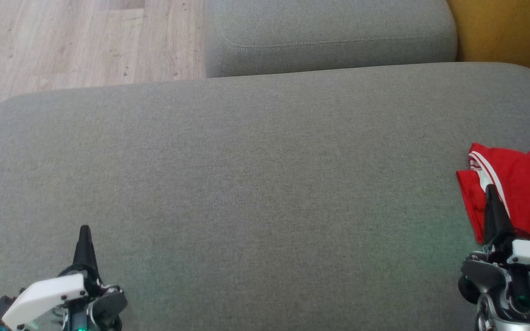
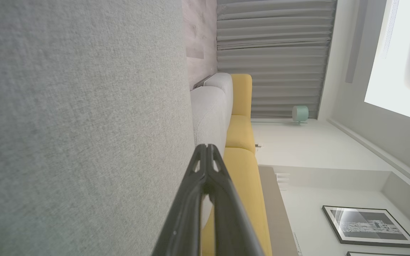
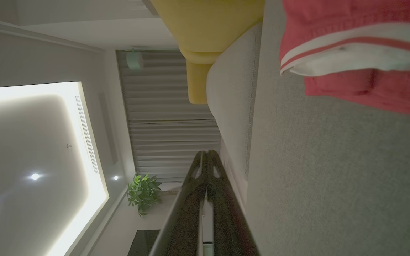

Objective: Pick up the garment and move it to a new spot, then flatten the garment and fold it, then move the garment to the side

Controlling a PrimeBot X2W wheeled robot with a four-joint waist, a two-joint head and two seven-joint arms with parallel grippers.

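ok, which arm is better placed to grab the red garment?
Right. The right pincer is at the left edge of the red garment, shut and holding nothing. The left pincer, also shut, is far across the grey cushion. The right likely just needs to open first.

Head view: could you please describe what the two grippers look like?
The left gripper and right gripper both have long black fingers tapering to a point, a white screwed-on plate at the base, dark housings, and green lights.

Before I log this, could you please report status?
Left gripper shut, empty. Right gripper shut, empty, by garment. Garment lies on sofa, far right. Nothing in the way.
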